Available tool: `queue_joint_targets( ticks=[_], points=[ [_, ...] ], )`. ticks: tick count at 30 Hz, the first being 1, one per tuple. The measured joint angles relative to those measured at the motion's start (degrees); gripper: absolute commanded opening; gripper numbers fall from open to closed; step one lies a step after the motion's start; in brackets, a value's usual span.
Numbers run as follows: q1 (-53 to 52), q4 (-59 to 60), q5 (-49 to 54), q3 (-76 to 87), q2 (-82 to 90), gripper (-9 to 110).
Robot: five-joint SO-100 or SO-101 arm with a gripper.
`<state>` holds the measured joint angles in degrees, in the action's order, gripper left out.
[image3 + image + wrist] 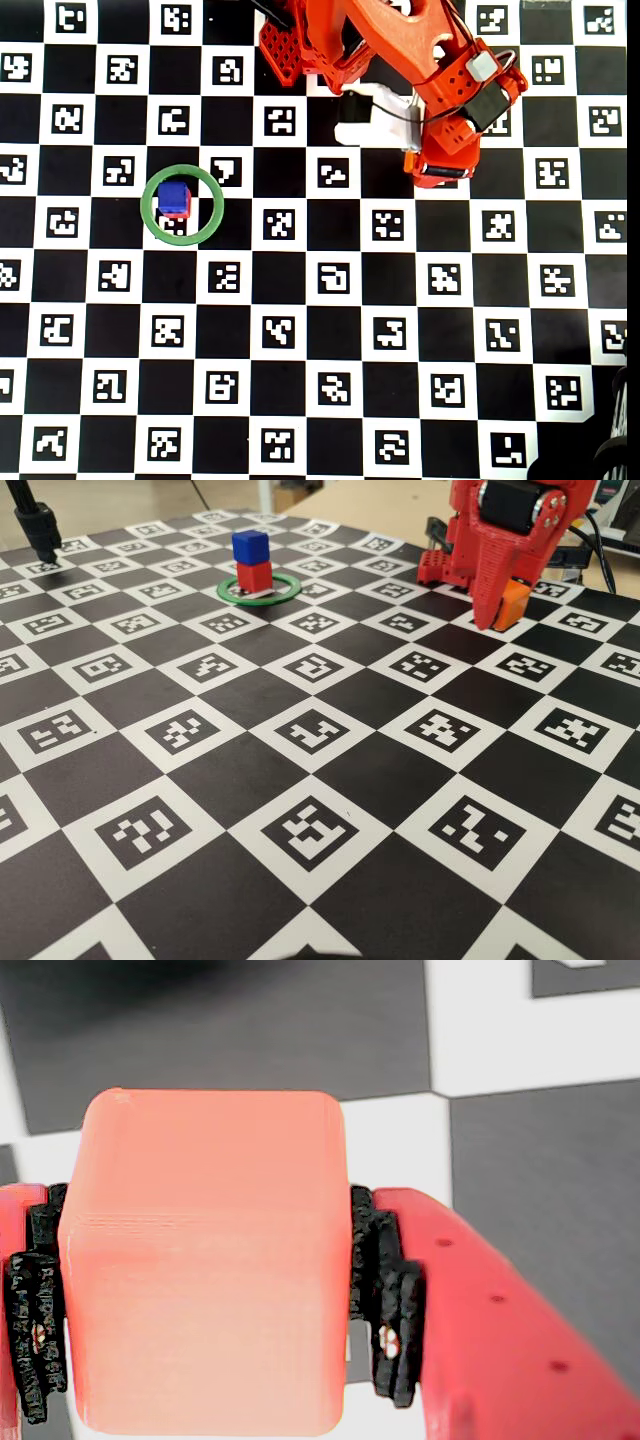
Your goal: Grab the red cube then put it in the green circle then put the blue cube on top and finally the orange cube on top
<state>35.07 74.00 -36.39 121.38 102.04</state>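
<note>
Cubes counted: three. One red cube (pixel 254 577), one blue cube (pixel 250 546), one orange cube (pixel 511 603). One green ring (pixel 228 591). One gripper (pixel 497 620), two fingers. One checkered marker board (pixel 330 780); marker squares too many for sure count.

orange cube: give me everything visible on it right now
The orange cube is a small solid cube, matte plastic by the look, with rounded edges and faint layer lines on its faces. It sits squarely between the fingers of the red gripper, whose black ridged pads press on two opposite sides. In the fixed view it is at the right of the checkered mat, low over it or touching; contact cannot be told. The overhead view hides it under the arm.
</note>
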Motion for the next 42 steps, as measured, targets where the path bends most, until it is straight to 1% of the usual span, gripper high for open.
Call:
queue_joint_targets(
  ticks=[5,11,18,24,35,42],
  points=[
    [-7.56,3.16,15.12,-3.96,0.00,6],
    [-18.28,10.63,32.08,-12.57,0.00,5],
    [-32.43,15.47,47.46,-18.19,0.00,5],
    [-42.80,17.58,55.28,-22.59,0.00,5],
    [-57.74,22.94,62.58,-32.96,-0.09,4],
    [-65.74,24.52,67.85,-38.50,-3.08,4]
  ],
)
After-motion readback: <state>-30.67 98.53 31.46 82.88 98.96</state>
